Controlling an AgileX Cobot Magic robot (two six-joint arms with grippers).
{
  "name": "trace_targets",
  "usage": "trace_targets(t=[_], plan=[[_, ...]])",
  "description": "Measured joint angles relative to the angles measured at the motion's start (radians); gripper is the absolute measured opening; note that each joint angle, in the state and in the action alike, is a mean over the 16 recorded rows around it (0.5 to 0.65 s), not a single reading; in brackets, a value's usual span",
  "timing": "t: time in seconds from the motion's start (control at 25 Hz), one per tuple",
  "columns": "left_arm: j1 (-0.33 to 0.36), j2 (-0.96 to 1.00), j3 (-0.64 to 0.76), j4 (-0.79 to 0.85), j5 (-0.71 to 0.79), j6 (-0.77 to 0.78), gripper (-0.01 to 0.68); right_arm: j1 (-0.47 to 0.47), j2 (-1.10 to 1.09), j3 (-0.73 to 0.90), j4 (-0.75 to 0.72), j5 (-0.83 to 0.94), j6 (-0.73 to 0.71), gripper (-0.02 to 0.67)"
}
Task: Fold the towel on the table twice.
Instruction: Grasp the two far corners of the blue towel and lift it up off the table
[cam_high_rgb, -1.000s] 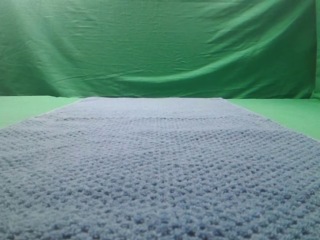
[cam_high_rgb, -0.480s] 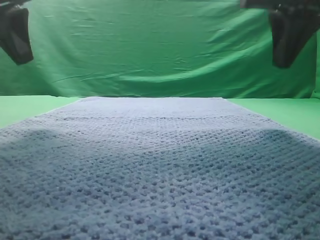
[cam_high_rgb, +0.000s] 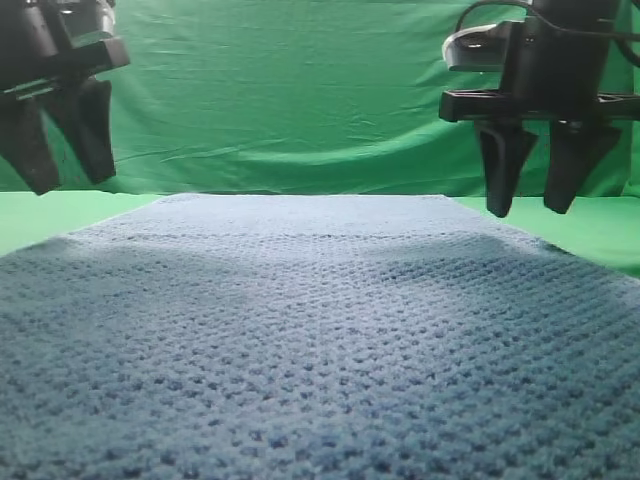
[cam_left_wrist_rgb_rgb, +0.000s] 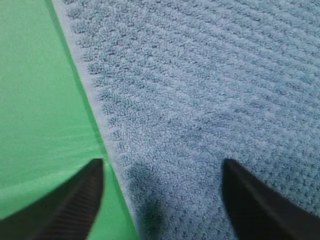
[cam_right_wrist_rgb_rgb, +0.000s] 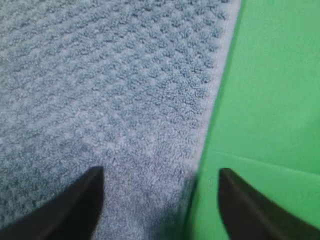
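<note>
The blue-grey waffle-weave towel (cam_high_rgb: 320, 320) lies flat and spread out on the green table (cam_high_rgb: 40, 215). My left gripper (cam_high_rgb: 70, 185) hangs open above the towel's left edge, holding nothing. In the left wrist view that gripper (cam_left_wrist_rgb_rgb: 162, 162) straddles the towel's left hem (cam_left_wrist_rgb_rgb: 95, 107), one finger over green cloth, the other over the towel (cam_left_wrist_rgb_rgb: 210, 85). My right gripper (cam_high_rgb: 528, 210) hangs open above the towel's right edge, also empty. Seen from the right wrist, it (cam_right_wrist_rgb_rgb: 160, 171) straddles the right hem (cam_right_wrist_rgb_rgb: 215, 90) of the towel (cam_right_wrist_rgb_rgb: 100, 75).
A wrinkled green backdrop curtain (cam_high_rgb: 300, 90) stands behind the table. Bare green table shows to the left (cam_left_wrist_rgb_rgb: 35, 90) and to the right (cam_right_wrist_rgb_rgb: 275, 90) of the towel.
Both grippers have come down from above into the exterior view, over the towel's left and right edges. Their shadows now fall on the towel.
</note>
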Motion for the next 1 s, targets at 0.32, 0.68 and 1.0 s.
trace_targets(t=[0.32,0.68,1.0], plan=[[-0.001,0.048,-0.006,-0.018,0.003,-0.029,0.635,0.0,0.026,-0.006,0.01,-0.047,0.0,0.631],[-0.002,0.101,-0.026,0.0,-0.002,-0.041,0.64,0.0,0.069,-0.007,0.013,-0.109,0.001,0.643],[-0.006,0.149,-0.076,0.034,0.025,-0.066,0.64,0.001,0.094,-0.009,0.013,-0.142,0.001,0.643]])
